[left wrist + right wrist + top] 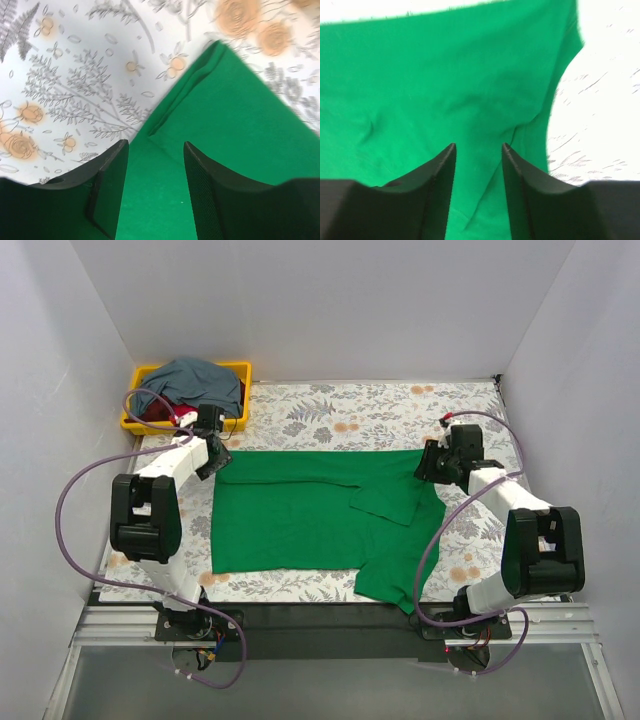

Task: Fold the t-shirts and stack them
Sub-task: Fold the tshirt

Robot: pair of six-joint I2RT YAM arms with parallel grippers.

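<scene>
A bright green t-shirt [300, 515] lies spread flat on the flowered tablecloth, one sleeve [385, 502] folded over its body. My left gripper [215, 456] hovers at the shirt's far left corner. In the left wrist view the left gripper [155, 145] is open, and the green cloth [235, 110] lies flat below its jaws. My right gripper [432, 462] is at the far right edge of the shirt. It is open too [478, 145], just above wrinkled green cloth [435, 75]. A slate grey-blue t-shirt [200, 380] and a red t-shirt [160, 415] lie crumpled in the bin.
The yellow plastic bin [242, 368] stands at the far left corner of the table, just behind the left gripper. White walls close in the table on three sides. The flowered tablecloth [350, 420] shows beyond the shirt. A black rail [300, 618] runs along the near edge.
</scene>
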